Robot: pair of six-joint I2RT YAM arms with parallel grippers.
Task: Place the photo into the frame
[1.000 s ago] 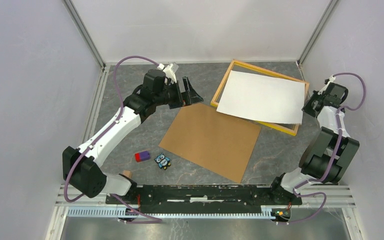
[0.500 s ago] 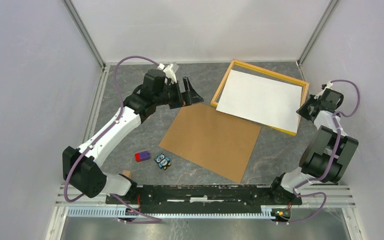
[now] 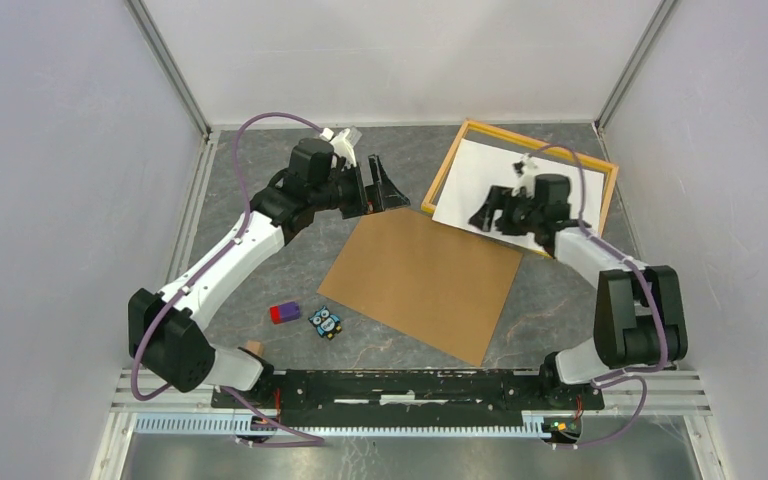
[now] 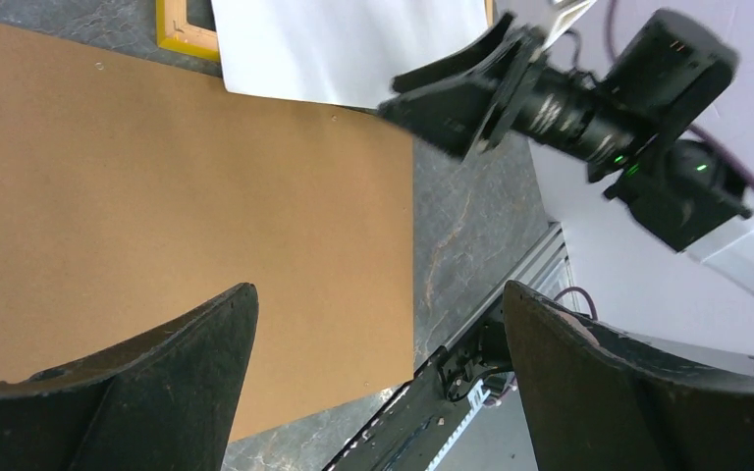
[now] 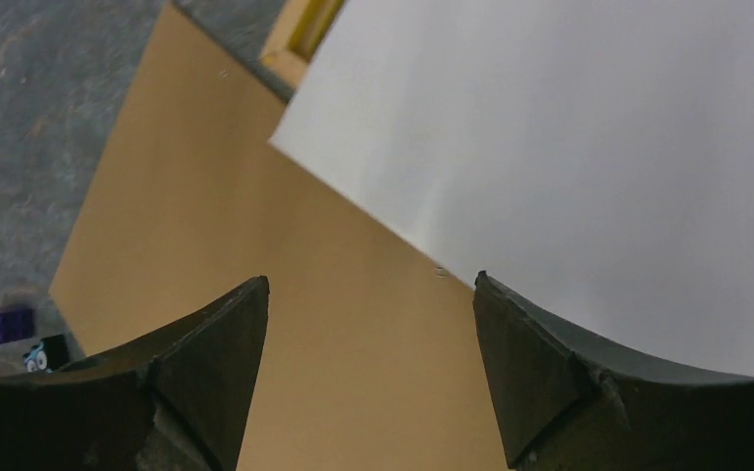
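White back up, the large thin rectangular photo print (image 3: pixel 472 178) lies askew on the thin yellow-orange wooden picture frame (image 3: pixel 520 139) at two o'clock on the grey table (image 3: pixel 560 300). Its seven-o'clock corner overhangs the flat brown hardboard panel (image 3: pixel 420 280). Above the photo's front edge hovers the right gripper (image 5: pixel 368 278), jaws apart and empty. At eleven o'clock, the left gripper (image 4: pixel 380 286) is spread wide, holding nothing.

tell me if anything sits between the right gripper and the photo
Nothing visible does. The right gripper hangs open over the photo, which lies white side up across the frame, one corner overhanging onto the brown panel.
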